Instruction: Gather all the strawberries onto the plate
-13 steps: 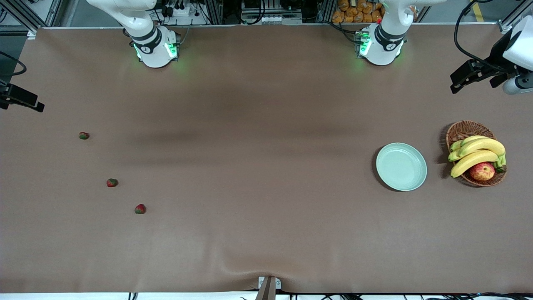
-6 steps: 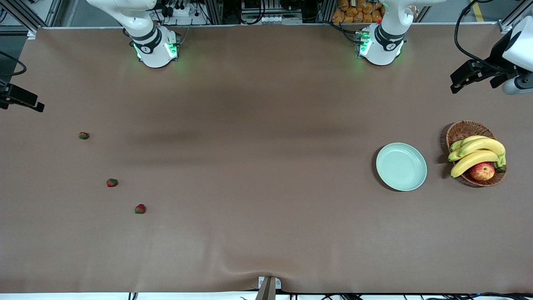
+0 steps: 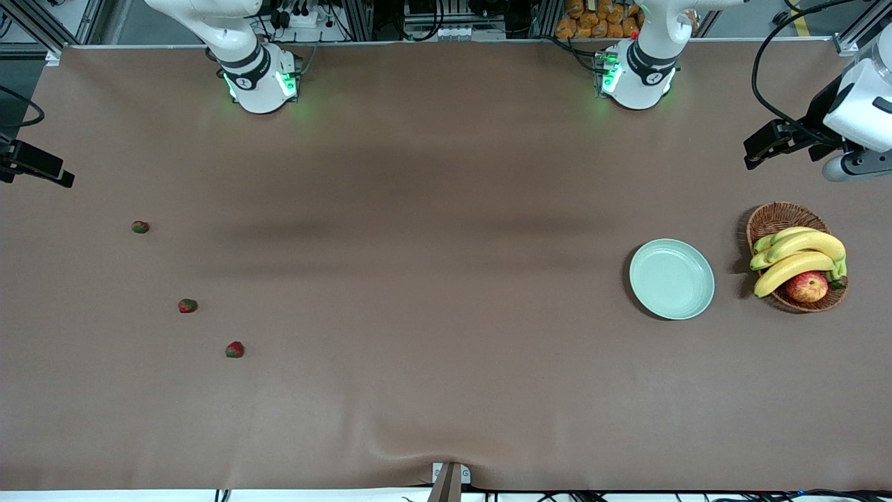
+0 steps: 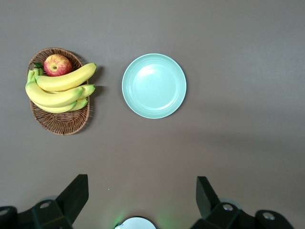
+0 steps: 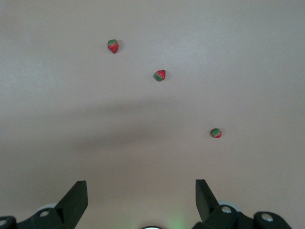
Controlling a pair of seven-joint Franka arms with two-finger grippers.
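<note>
3 strawberries lie loose on the brown table (image 3: 446,209) toward the right arm's end, well apart from each other: strawberry A (image 3: 140,226) (image 5: 216,133) is farthest from the front cam, strawberry B (image 3: 187,305) (image 5: 160,75) nearer, strawberry C (image 3: 235,349) (image 5: 113,46) nearest to the front cam. None touched.

Plate (image 3: 672,279) (image 4: 154,85), pale mint green, sits toward the left arm's end, nothing on it. Just beside it, closer to that end, a wicker basket (image 3: 780,217) (image 4: 64,123) w/ bananas (image 3: 798,256) (image 4: 59,88) and an apple (image 3: 807,286) (image 4: 57,65). Basket and plate are apart, not touching.

Left gripper (image 4: 142,198): up in the air, high over the table, looking down on plate + basket; fingers spread wide apart, holding nothing. Arm's wrist shows at the front view's edge above the basket.

Right gripper (image 5: 141,199): also high up, over the table near the strawberries; fingers wide apart, nothing between them. Only a bit of that arm shows at the front view's edge.

Both bases w/ green lights at the table's edge farthest from the front cam.
</note>
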